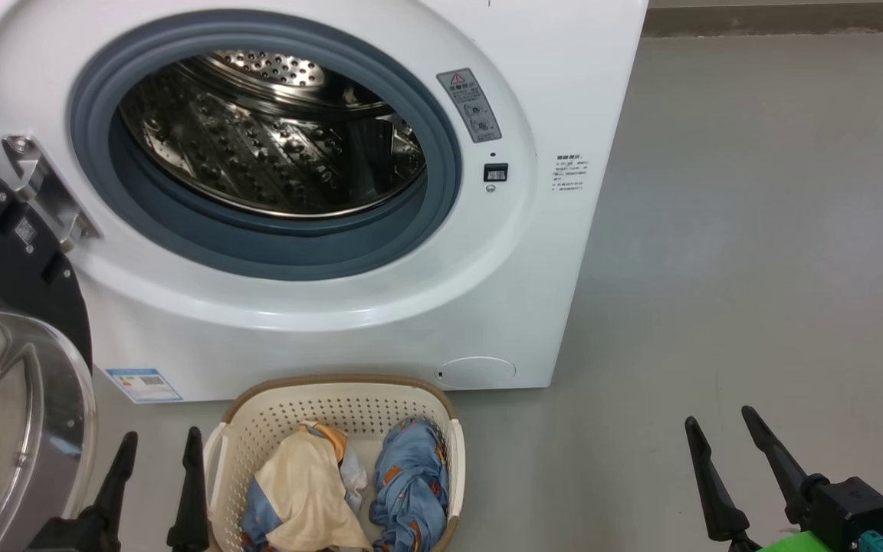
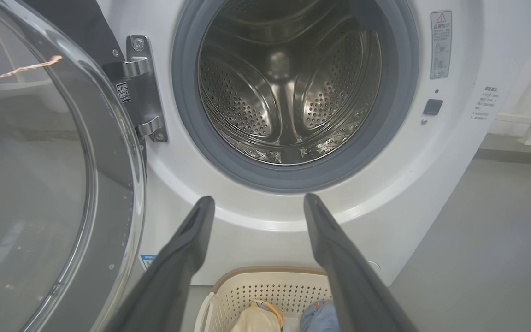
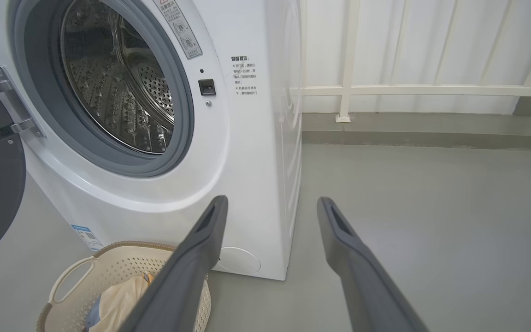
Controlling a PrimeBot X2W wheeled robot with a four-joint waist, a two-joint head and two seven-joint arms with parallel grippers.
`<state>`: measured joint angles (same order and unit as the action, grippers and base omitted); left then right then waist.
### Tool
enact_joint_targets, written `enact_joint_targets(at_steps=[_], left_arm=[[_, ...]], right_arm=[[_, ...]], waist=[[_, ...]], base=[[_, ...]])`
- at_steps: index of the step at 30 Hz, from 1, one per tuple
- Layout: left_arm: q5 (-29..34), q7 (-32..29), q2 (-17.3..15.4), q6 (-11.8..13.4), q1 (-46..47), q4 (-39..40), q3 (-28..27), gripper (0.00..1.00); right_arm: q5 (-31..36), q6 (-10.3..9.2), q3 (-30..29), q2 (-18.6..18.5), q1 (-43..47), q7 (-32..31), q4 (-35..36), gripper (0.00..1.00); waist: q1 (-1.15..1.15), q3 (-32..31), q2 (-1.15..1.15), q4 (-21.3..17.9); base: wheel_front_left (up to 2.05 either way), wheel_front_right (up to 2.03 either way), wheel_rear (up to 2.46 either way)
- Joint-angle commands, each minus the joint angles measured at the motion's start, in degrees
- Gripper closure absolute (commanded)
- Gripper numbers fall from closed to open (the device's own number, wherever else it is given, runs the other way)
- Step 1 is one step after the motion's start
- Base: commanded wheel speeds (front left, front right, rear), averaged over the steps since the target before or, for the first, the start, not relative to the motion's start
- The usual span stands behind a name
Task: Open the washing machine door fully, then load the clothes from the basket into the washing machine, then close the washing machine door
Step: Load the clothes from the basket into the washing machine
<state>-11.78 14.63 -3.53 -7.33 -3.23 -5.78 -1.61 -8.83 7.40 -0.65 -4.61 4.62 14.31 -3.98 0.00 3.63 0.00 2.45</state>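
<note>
The white washing machine stands open, its steel drum bare inside the grey-blue gasket. Its black door with the clear glass bowl is swung out on the left. On the floor in front sits the cream basket holding the clothes: a cream garment and a light blue one. My left gripper is open just left of the basket, holding nothing. Off to the lower right, away from the basket, my right gripper is open too. The left wrist view shows the drum above the basket.
Grey floor stretches to the right of the machine. A white railing and a low kerb run along the back wall. The open door crowds the left side next to my left arm.
</note>
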Motion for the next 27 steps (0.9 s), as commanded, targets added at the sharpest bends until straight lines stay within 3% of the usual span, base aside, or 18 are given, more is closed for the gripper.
enact_joint_targets(at_steps=[1,15,27], left_arm=[[0.4,0.4,-0.5,0.0,1.6,1.3,-1.6,0.00],[-1.6,0.4,-0.3,-0.1,2.2,0.1,-0.6,0.00],[-2.7,0.4,-0.6,-0.1,6.2,-3.9,1.8,0.00]], right_arm=[[0.0,0.09,1.2,-0.5,-2.2,0.7,1.2,0.00],[-0.2,0.09,1.4,-0.3,-2.6,0.7,0.7,0.00],[-0.6,0.09,2.5,0.2,-4.8,0.7,-0.7,0.00]], waist=[[0.00,0.1,0.00,0.0],[0.00,2.8,0.00,-0.4],[0.00,10.9,0.00,-1.7]], base=[[0.00,0.00,0.00],[0.00,0.00,0.00],[0.00,0.00,0.00]])
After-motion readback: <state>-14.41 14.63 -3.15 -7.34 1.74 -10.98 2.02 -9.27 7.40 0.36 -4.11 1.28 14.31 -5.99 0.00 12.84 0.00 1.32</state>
